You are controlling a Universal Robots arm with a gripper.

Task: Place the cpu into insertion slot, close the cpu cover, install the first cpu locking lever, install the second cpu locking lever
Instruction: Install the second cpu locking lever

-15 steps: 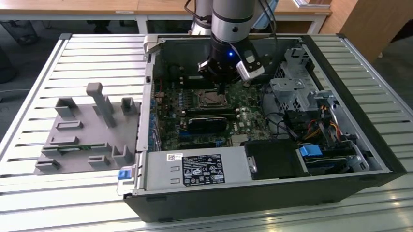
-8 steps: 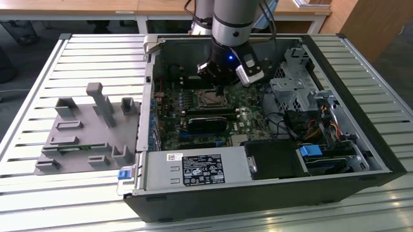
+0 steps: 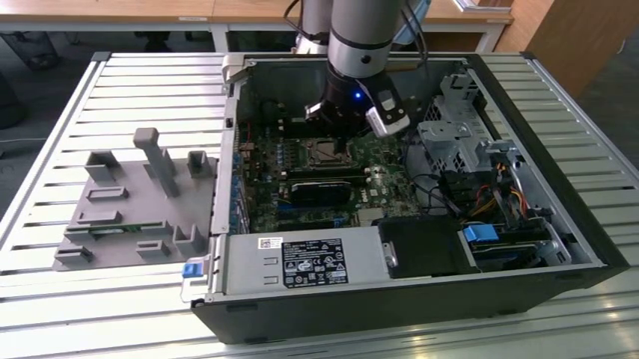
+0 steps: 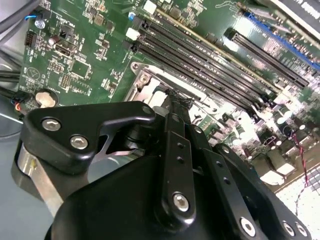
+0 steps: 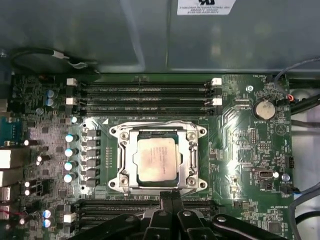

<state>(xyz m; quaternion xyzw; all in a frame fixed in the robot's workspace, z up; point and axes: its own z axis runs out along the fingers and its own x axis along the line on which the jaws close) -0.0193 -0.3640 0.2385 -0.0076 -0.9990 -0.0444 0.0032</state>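
Note:
The cpu [image 5: 156, 159] lies flat in the insertion slot [image 3: 322, 152], its silvery face up. The silver cpu cover [image 5: 189, 157] lies down around it, and the chip shows through the cut-out. My gripper [image 5: 170, 196] hangs just above the socket's edge on the side of the lower memory slots. Its black fingers [image 4: 172, 130] are pressed together, and I see nothing between them. In the second wrist view the fingertips reach the socket's silver frame [image 4: 145, 80]; whether they touch it I cannot tell. In the exterior view the gripper [image 3: 345, 136] stands inside the open computer case, over the socket.
Long black memory slots [image 5: 145, 92] run along both sides of the socket. A black graphics card [image 3: 317, 191] lies beyond it, with the power supply [image 3: 299, 262] at the case's front and a drive cage [image 3: 454, 142] with cables on the exterior view's right. A grey fixture [image 3: 140, 202] sits on the slatted table.

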